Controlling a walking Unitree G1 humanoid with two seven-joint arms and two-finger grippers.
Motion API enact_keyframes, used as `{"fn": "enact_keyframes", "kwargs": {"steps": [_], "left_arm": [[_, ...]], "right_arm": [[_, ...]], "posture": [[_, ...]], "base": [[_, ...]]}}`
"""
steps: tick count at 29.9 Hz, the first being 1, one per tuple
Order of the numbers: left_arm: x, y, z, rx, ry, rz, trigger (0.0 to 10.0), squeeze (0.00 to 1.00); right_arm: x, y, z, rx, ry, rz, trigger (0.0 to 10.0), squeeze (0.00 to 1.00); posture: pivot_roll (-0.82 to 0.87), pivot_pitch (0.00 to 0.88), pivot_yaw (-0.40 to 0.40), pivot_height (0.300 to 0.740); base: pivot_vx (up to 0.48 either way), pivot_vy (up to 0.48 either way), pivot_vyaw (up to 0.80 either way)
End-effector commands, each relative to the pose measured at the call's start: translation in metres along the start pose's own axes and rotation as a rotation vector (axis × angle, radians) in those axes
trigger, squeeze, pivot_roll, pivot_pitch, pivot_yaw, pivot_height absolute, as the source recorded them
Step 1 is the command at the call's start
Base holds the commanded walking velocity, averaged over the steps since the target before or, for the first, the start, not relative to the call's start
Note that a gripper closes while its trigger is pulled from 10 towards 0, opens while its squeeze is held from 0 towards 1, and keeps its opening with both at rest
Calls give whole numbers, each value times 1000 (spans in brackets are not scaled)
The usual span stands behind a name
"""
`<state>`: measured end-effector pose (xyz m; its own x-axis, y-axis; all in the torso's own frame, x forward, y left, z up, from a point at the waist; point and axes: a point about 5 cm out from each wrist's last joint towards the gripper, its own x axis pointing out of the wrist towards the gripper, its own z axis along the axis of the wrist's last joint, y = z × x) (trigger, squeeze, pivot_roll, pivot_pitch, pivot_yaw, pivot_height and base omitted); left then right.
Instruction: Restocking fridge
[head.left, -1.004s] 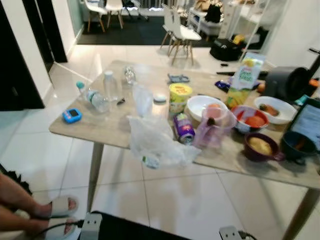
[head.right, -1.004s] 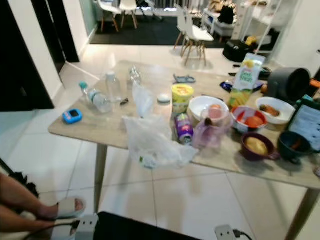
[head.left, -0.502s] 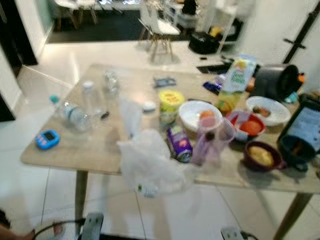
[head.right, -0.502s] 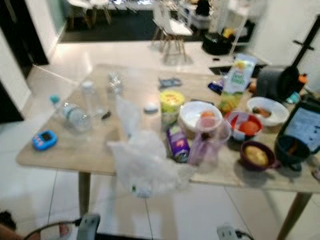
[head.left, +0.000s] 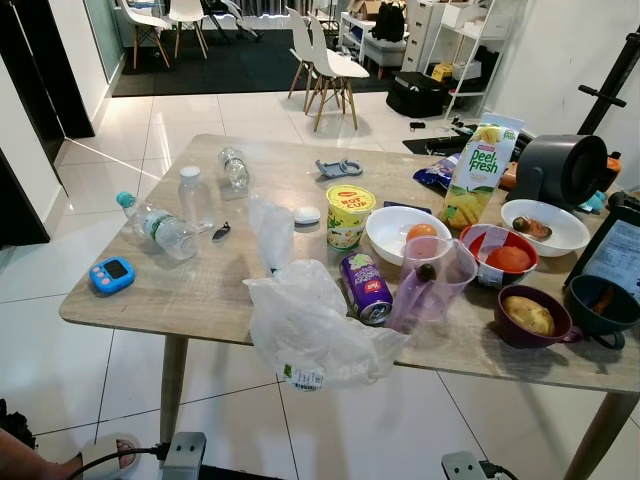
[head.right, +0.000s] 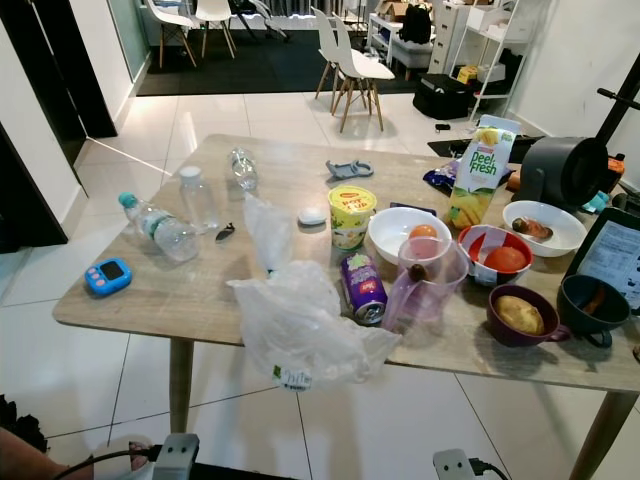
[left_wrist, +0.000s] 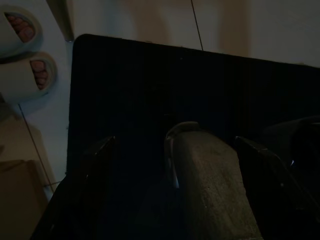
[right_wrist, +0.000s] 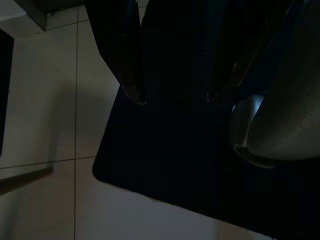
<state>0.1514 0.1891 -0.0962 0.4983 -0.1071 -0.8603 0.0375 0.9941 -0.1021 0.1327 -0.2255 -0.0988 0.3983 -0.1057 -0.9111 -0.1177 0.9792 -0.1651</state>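
Note:
A wooden table (head.left: 190, 300) stands before me, loaded with groceries. On it are a Peel Fresh juice carton (head.left: 478, 175), a purple can (head.left: 366, 288) lying on its side, a yellow cup of noodles (head.left: 349, 215), a crumpled clear plastic bag (head.left: 310, 330) and a clear jug (head.left: 432, 280) with fruit in it. A water bottle (head.left: 160, 228) lies at the left, beside an upright one (head.left: 192, 195). Both arms hang low over a black mat (left_wrist: 150, 75). My left gripper (left_wrist: 177, 150) and right gripper (right_wrist: 172, 97) are open and hold nothing.
Bowls of tomato (head.left: 500, 255), potato (head.left: 528, 316) and other food (head.left: 545, 226) crowd the table's right end, by a dark appliance (head.left: 560, 170) and a dark mug (head.left: 602, 305). A blue timer (head.left: 111, 274) lies at the left edge. A person's slippered feet (left_wrist: 20, 30) are beside the mat. White chairs (head.left: 325, 60) stand behind.
The camera has swung right and steadied, so the table is now centred and sharp. The person's legs have slid almost out at the lower left. Nothing on the table has moved.

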Motion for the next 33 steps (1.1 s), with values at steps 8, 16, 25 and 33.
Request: {"fn": "enact_keyframes", "kwargs": {"steps": [8,16,25,33], "left_arm": [[1,-8,-7,22,32,-32,10000,0],[1,-8,-7,22,32,-34,10000,0],[1,-9,-7,23,33,-38,10000,0],[1,-7,-7,26,33,-31,10000,0]], "right_arm": [[0,1,1,12,-1,1,10000,0],[0,2,1,15,2,0,10000,0],[0,2,1,16,2,2,10000,0],[0,1,1,8,-6,6,10000,0]], "posture": [[64,3,-30,740],[65,4,-29,740],[65,4,-30,740],[65,0,-32,740]], "base": [[0,-396,0],[0,-405,-100],[0,-405,-621],[0,-405,0]]}}
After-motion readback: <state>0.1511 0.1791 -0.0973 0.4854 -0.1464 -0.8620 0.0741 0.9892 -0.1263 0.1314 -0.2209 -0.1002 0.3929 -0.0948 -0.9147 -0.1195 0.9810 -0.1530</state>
